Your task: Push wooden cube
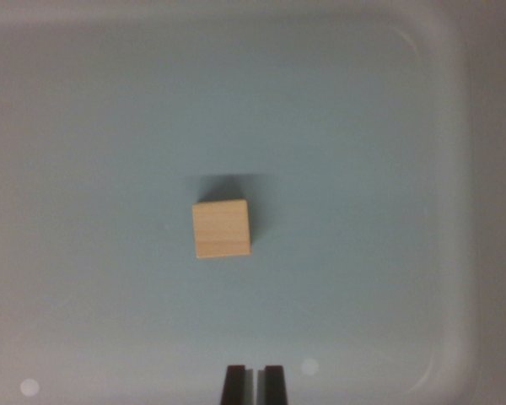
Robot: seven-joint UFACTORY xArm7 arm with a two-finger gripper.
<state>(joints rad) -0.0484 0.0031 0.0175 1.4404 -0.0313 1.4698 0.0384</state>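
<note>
At the bottom edge of the wrist view, the gripper (pixel 253 384) shows only as two dark fingertips (pixel 234 385) standing side by side, with a thin pale slit between them; they are nearly closed and hold nothing. Only their ends are in view, so the rest of the tool cannot be described. Above the fingertips lies a stretch of bare floor, and beyond it the wooden cube (pixel 222 228), well apart from the gripper and a little toward the wrist view's left of the fingers' line. The cube sits flat, its pale grain running across the top face, with a soft shadow along its far side.

Progress, as a judgement: the push has not begun, since no contact exists between fingers and cube. What is left is the approach along the floor, the meeting with the near face, and the shove itself.

The cube rests near the middle of a pale grey-blue tray (pixel 438 101) with a smooth floor and a raised, rounded rim, visible along the top and the wrist view's right. Two small bright glints mark the floor near the bottom. Nothing of the room beyond the rim can be made out.
</note>
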